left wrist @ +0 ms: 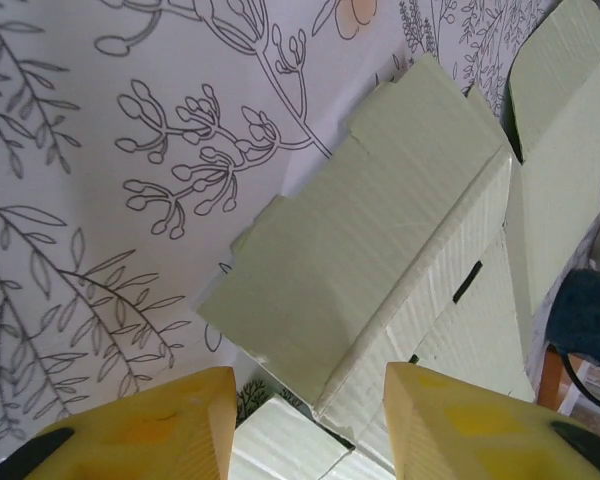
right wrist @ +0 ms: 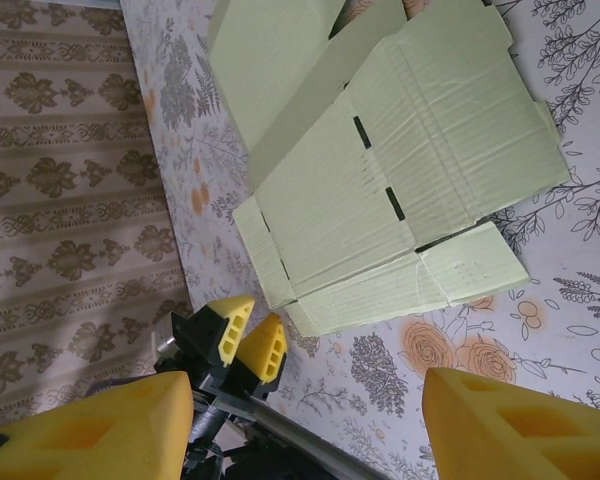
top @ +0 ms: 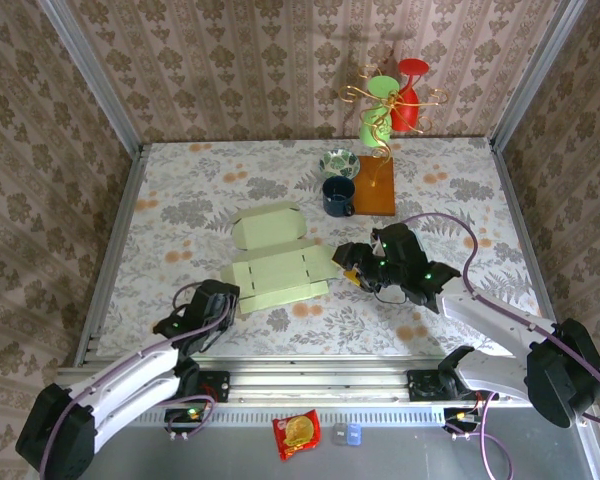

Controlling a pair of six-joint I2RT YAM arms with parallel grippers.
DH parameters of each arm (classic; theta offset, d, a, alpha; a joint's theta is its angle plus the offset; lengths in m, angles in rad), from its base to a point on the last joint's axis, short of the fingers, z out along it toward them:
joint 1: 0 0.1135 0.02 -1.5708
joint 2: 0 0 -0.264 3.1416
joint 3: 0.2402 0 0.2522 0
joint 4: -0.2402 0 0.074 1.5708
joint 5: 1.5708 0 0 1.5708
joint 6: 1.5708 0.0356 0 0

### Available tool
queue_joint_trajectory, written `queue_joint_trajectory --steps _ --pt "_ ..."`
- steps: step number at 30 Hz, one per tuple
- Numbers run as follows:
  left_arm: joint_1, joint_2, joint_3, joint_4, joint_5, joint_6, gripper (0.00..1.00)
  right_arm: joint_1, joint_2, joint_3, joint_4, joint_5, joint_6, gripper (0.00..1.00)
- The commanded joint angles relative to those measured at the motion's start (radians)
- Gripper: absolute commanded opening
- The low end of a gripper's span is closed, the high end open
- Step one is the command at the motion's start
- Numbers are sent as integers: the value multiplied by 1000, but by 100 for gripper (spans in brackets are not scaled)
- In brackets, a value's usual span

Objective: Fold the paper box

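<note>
Two grippers flank the paper box (top: 276, 270), which lies unfolded and flat on the flowered table (top: 180, 200). Nearer than the box, a red snack packet (top: 299, 433) lies on the grey ledge (top: 400, 450). The left gripper (top: 228, 296) hovers at the box's near left corner, released, with a flap edge visible between its spread fingers. The right gripper (top: 348, 264) is just beside the box's right flap, fingers wide apart and empty. Beyond the box stand a dark blue mug (top: 338, 196), a patterned bowl (top: 340, 162) and a cup stand (top: 385, 100).
</note>
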Motion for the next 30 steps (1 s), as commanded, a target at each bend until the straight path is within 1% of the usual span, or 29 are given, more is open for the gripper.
queue_joint_trajectory --steps 1,6,12,16,19,20,24,30 --pt "6 32 -11 70 -18 -52 43 7 14 27 -5 -13 -13 64" --pt "7 112 -17 162 -21 -73 42 7 12 23 -7 -12 -10 64" --pt "9 213 -19 270 -34 -91 34 7 3 17 -19 -8 -10 64" --pt "10 278 -17 342 -43 -91 20 7 3 19 -26 -8 -11 64" --pt "9 290 -10 363 -62 -85 3 7 0 17 -28 -9 -11 64" --pt "10 287 -5 362 -67 -81 0 7 -2 14 -29 -8 -10 64" --pt "11 254 23 322 -82 -60 0 7 -9 6 -27 -3 -7 64" --pt "11 179 64 238 -95 -67 0 13 0 2 0 -2 19 64"
